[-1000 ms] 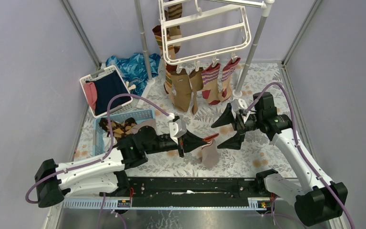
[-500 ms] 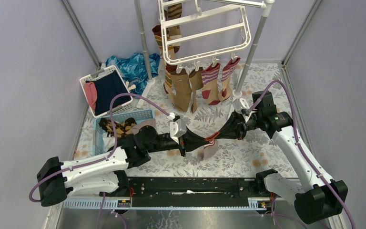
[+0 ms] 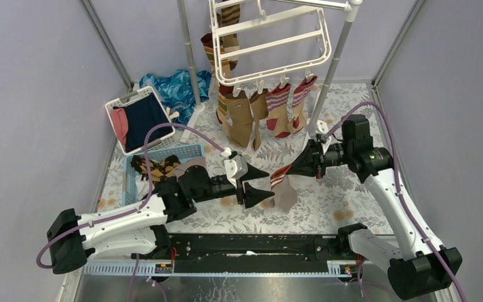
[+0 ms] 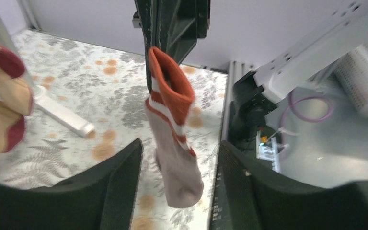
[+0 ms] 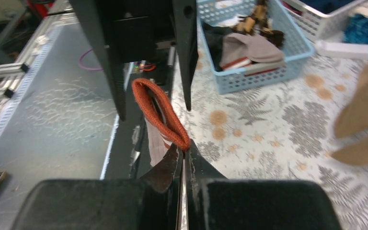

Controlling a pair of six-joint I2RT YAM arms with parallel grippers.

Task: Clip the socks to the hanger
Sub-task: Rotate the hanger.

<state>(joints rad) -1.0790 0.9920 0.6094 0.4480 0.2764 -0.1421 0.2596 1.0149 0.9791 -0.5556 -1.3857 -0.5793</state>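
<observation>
**Desk:** Caption for the top view, pls. What's new?

**Op:** Handover done, mid-worktop. A sec ago my left end effector (image 3: 270,184) had the sock (image 3: 284,189) and the right one stood wide open. Now it's swapped: my right end effector (image 3: 292,170) is pinched fully closed on the red cuff. The left has let go, jaws roughly half apart, nothing between them, sitting at the sock's 9 o'clock w/ a small gap.

**Desk:** Where's the sock exactly?

**Op:** Approx 4 o'clock from frame centre in the top view. It hangs toe-down from the right end effector's tips, tan foot w/ a red-and-white striped cuff. The toe is low over the floral worktop (image 3: 327,204); can't tell if it brushes it. The right wrist cam shows the cuff rim nipped on one side, the rest of the opening gaping.

**Desk:** And for the task?

**Op:** My read: the sock's on the arm nearest the hanger (image 3: 270,44), which stands at 12 o'clock w/ several clipped socks (image 3: 251,119) along its near edge. Next I'd lift the cuff toward a free clip there. The thin grip could slip, so go slow. More socks wait in the blue basket (image 3: 192,151) at 9 o'clock, so plenty left.
</observation>
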